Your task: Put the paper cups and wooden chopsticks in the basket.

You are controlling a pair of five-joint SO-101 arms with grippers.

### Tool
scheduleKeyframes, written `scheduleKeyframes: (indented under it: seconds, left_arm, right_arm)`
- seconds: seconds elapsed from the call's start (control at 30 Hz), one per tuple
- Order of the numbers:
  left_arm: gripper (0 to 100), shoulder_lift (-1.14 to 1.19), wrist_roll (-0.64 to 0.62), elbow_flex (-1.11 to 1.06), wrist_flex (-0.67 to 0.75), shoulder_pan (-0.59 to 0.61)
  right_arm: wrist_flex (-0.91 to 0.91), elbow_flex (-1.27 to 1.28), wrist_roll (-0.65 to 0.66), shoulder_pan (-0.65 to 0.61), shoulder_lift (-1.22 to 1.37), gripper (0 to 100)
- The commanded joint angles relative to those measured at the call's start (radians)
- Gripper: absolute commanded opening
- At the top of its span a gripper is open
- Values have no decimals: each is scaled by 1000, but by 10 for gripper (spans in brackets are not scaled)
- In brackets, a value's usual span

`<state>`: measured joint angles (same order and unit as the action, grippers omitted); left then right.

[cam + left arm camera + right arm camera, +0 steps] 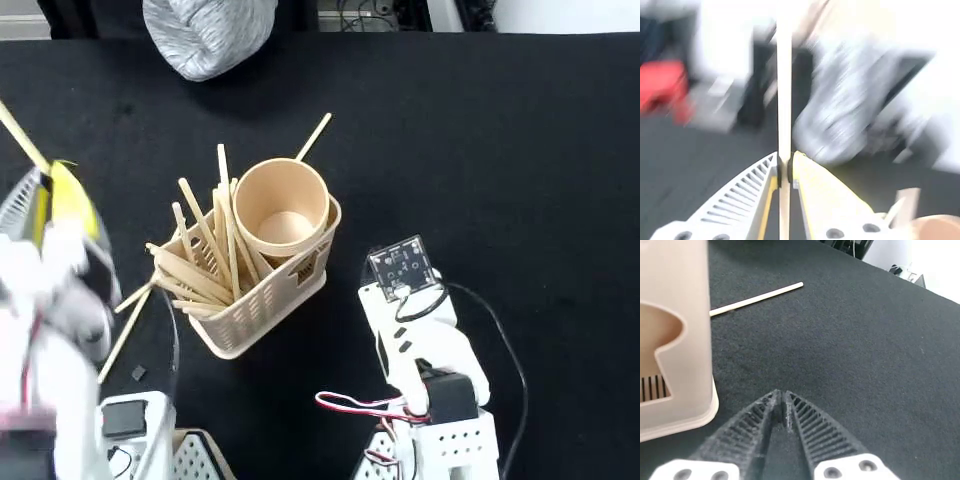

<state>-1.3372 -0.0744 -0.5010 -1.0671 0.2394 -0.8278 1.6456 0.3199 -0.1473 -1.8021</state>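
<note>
Held chopstick (20, 133): pinched in the left gripper (785, 161), raised over the left side of the table (520, 150), well apart from the basket (262, 312).
Left gripper: jaws narrow, clamped on the held chopstick partway along its length, so that wood shows on both sides of the fingertips.
Long axis: in the left wrist view the stick runs straight out in line with the gripper. In the high view it slants, its free end pointing toward the table's far-left corner, away from the basket.
Basket: mid-table, already holding a paper cup (281, 205) and a leaning sheaf of chopsticks (200, 268).
Loose sticks: one chopstick (757, 299) lies flat on the table behind the basket; another (120, 345) slants by its near-left side.
Right gripper (781, 401): jaws together on nothing, low over the table just beside the basket wall.
Step in hand (judged): carrying the held chopstick to the basket.
Good practice (judged): swing the free end round toward the basket, tilt the long axis steeply, and aim for the gap between sheaf and cup. Let go only once the leading tip is inside the rim, since a flat release would likely leave the stick bridging the rim or rolling off.
</note>
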Motion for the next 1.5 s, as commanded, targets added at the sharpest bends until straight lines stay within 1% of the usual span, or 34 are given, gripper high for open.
scheduleKeyframes:
  seconds: [0.0, 0.13, 0.2, 0.37, 0.43, 0.5, 0.57, 0.63, 0.7, 0.87, 1.0, 1.1, 1.2, 1.33, 1.47]
  left_arm:
    - [27, -236, -32, -85, 127, -240]
    - [27, -341, -26, -200, 189, -437]
    - [27, -351, -25, -269, 206, -489]
    - [29, -356, -23, -392, 203, -487]
    - [30, -358, -15, -403, 158, -487]
    - [36, -358, 34, -392, 83, -487]
    - [96, -358, 77, -367, 18, -487]
    - [180, -358, 54, -331, -37, -479]
    - [229, -350, 15, -285, -84, -443]
    - [234, -348, 9, -180, -133, -338]
    - [235, -284, 11, -81, -175, -208]
    - [235, -127, 11, 5, -235, -50]
    - [234, 104, 14, 62, -278, 85]
    - [231, 411, 83, 116, -308, 222]
    - [231, 624, 150, 130, -301, 331]
  right_arm:
    - [15, -18, 8, 12, -91, 12]
    - [15, -18, 8, 12, -91, 12]
    - [15, -18, 8, 12, -91, 12]
    - [15, -18, 8, 12, -91, 12]
    - [15, -18, 8, 12, -91, 12]
    - [15, -18, 8, 12, -91, 12]
    - [17, -18, 8, 12, -91, 12]
    - [17, -18, 8, 12, -91, 12]
    - [17, -18, 8, 12, -91, 12]
    - [17, -18, 8, 12, -91, 12]
    - [17, -18, 8, 12, -91, 12]
    - [17, -18, 8, 12, -91, 12]
    - [17, -16, 8, 12, -91, 12]
    - [18, -13, 8, 12, -91, 12]
    - [20, -16, 9, 12, -91, 12]
